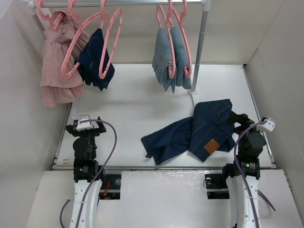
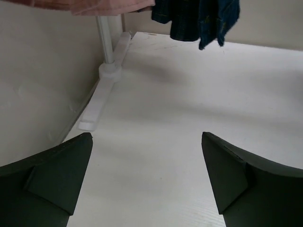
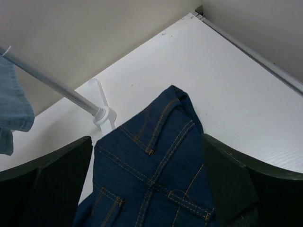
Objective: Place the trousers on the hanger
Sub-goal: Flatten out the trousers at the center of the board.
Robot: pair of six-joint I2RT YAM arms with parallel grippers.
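From above I see the trousers point(image 1: 204, 130) crumpled on the tabletop point(image 1: 128, 104) by my right arm; left wrist shows my left claw point(image 2: 147, 137) wide open, holding nothing; right wrist shows my right claw point(image 3: 147, 139) equally wide, empty, above the denim.

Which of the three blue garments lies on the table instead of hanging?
The dark navy jeans with orange stitching and a tan patch; the paler jeans and the other navy garment hang from the rail.

White lower arms point(image 1: 85, 204), black upper joints point(image 1: 84, 152), purple cables point(image 1: 114, 135), black end effector fingers point(image 2: 57, 175)
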